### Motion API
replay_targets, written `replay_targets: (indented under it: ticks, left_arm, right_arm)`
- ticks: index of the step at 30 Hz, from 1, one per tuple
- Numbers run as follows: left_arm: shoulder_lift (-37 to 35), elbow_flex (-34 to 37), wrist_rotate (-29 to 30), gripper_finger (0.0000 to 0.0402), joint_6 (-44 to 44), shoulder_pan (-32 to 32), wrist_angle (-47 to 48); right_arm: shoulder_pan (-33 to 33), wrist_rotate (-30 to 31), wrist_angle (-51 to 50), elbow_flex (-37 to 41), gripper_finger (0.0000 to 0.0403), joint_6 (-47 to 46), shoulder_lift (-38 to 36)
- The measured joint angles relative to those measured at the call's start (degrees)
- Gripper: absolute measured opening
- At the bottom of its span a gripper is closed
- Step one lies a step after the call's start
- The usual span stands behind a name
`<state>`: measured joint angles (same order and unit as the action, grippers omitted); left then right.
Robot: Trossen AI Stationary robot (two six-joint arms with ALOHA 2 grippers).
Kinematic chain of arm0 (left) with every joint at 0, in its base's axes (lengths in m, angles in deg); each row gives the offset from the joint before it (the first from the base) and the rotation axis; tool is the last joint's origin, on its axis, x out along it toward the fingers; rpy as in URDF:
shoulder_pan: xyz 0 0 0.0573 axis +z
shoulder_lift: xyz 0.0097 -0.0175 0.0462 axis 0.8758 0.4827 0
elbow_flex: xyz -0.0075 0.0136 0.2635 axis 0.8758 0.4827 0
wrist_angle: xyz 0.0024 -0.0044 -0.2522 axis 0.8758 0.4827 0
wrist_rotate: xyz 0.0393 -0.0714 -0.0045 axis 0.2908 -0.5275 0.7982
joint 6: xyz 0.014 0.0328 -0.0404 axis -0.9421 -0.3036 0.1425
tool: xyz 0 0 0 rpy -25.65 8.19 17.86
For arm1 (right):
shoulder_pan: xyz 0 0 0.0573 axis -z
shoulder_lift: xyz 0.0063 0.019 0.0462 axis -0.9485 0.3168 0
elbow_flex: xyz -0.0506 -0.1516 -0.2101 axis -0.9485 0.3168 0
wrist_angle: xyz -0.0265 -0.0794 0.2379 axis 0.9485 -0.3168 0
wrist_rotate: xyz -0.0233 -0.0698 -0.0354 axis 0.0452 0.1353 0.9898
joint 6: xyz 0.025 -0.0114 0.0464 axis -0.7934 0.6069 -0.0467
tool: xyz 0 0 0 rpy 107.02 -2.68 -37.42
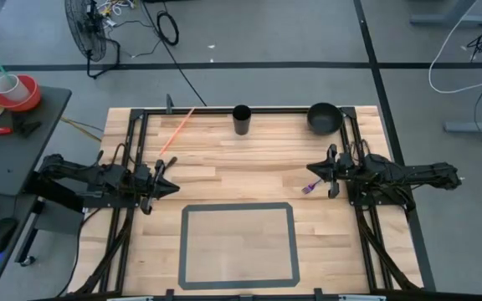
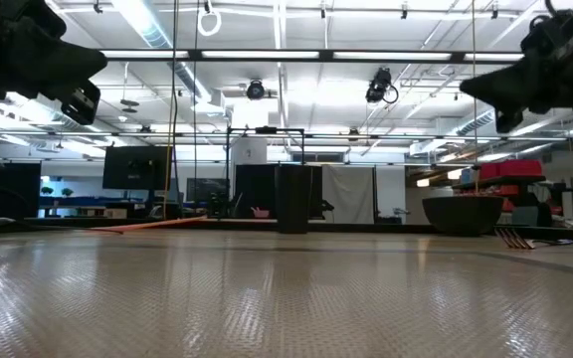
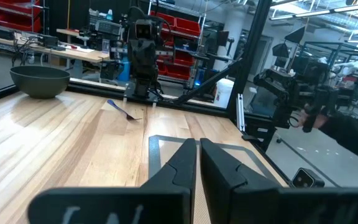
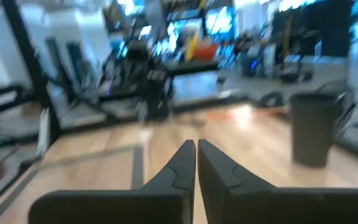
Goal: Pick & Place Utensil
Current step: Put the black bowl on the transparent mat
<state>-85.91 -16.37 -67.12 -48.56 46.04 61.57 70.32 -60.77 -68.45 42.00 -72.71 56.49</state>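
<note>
A purple fork (image 1: 312, 186) lies flat on the wooden table near its right side; it also shows in the low view (image 2: 525, 239) and the left wrist view (image 3: 124, 111). My right gripper (image 1: 318, 174) hovers just beyond the fork's handle, raised off the table, with its fingers shut (image 4: 196, 155) on nothing. A black cup (image 1: 241, 119) stands at the far edge and shows upright in the right wrist view (image 4: 316, 127). My left gripper (image 1: 171, 181) waits at the table's left side, shut (image 3: 197, 158) and empty.
A dark bowl (image 1: 325, 117) sits at the far right corner. An orange utensil (image 1: 176, 130) lies slanting near the far left. A grey taped rectangle (image 1: 238, 245) marks the near middle of the table. Black frame rails (image 1: 132, 167) run along both sides.
</note>
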Motion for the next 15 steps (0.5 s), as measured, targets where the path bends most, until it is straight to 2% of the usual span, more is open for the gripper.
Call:
replay_targets:
  ticks: [4, 11, 15]
  left_arm:
    - [0.0, 0.0, 0.0, 0.0025, 0.0, 0.0, 0.0]
    - [0.0, 0.0, 0.0, 0.0026, 0.0, 0.0, 0.0]
    - [0.0, 0.0, 0.0, 0.0025, 0.0, 0.0, 0.0]
  right_arm:
    - [0.0, 2.0, 6.4, 0.0, 0.0023, 0.8, 0.0]
    - [0.0, 5.9, 11.9, 0.0, 0.0023, 2.4, 0.0]
    - [0.0, 6.0, 15.7, 0.0, 0.0023, 2.2, 0.9]
